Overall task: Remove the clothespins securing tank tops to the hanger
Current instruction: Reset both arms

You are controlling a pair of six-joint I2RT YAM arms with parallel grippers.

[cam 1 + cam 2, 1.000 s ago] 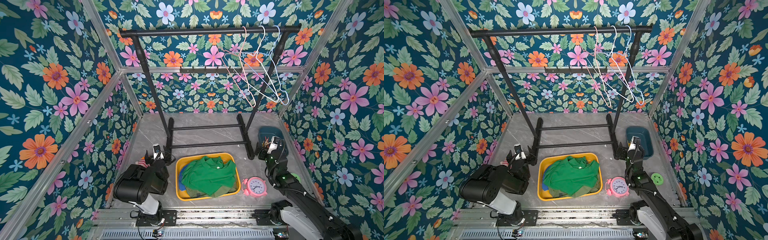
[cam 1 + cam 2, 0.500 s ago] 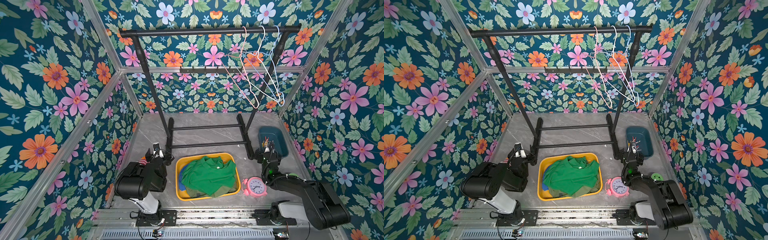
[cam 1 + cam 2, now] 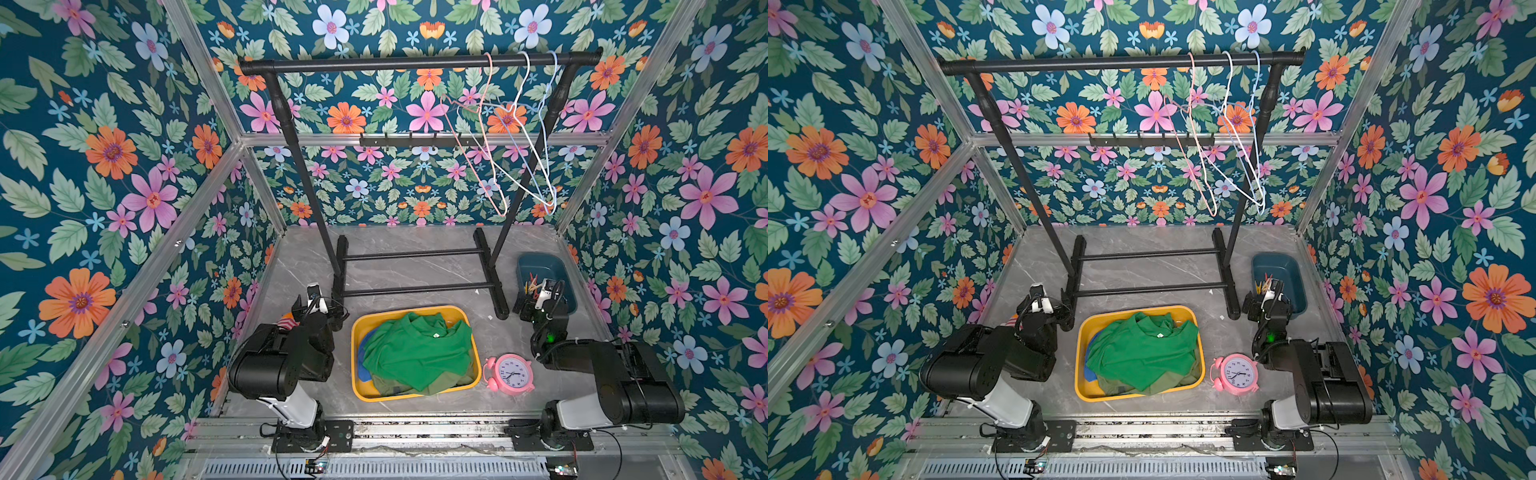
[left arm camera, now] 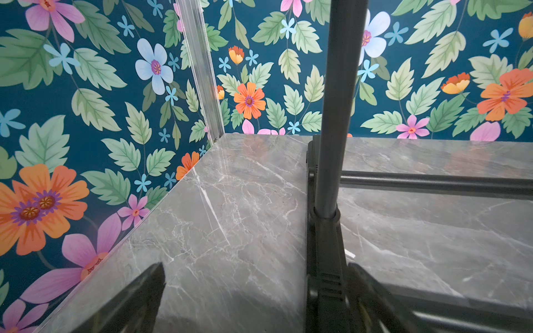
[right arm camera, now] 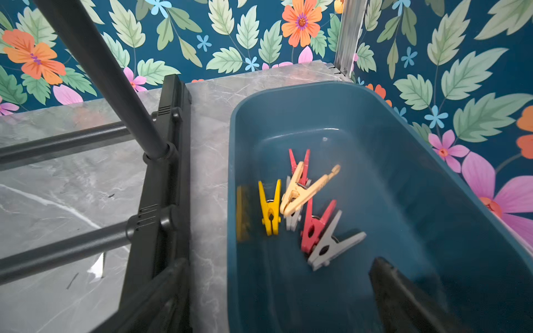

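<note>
In the deep teal plastic tub (image 5: 403, 161) at the far right of the grey marble-look table (image 3: 415, 270), the small plastic spring clothespins (image 5: 300, 207) lie in a loose heap. There is one yellow, one peach lying across a red, a second red, and two pale grey. I judge they are pooled there to keep them together and off the cloth. The right gripper (image 5: 277, 276) hovers over the tub's near end, jaws spread wide with nothing between them.

The three knit tank tops (image 3: 419, 349), bright green over blue and olive, lie crumpled in the yellow plastic basket (image 3: 358, 332) at near centre. The thin wire hangers (image 3: 524, 124), pink, white and pale blue, hang bare at the right end of the black metal garment rack (image 3: 374, 64). No peg shows on them, so the task looks finished. The left gripper (image 4: 255, 274), also wide open and empty, sits low beside the rack's left foot, out of the way.
</note>
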